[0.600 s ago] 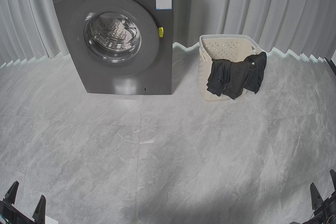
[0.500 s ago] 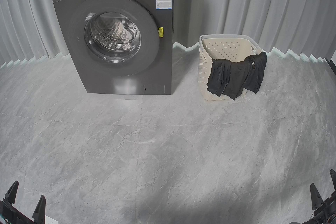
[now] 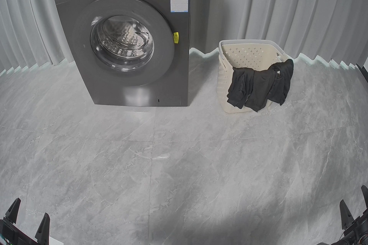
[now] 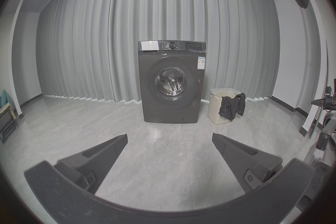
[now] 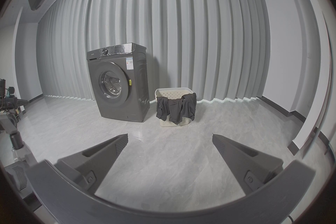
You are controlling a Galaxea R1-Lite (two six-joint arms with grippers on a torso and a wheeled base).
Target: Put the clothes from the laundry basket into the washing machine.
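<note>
Draped over basket (image 3: pixel 245 43) rim, centre right: clothes (image 3: pixel 260 85), handy for grabbing. Upper left: washer (image 3: pixel 126 96), door (image 3: pixel 82 46) shut. Bottom corners: left hand (image 3: pixel 30 207) and right hand (image 3: pixel 352 195), spread wide, empty, far off.

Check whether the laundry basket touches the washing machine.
Apart: the head view shows a strip of bare floor between laundry basket and washing machine.
</note>
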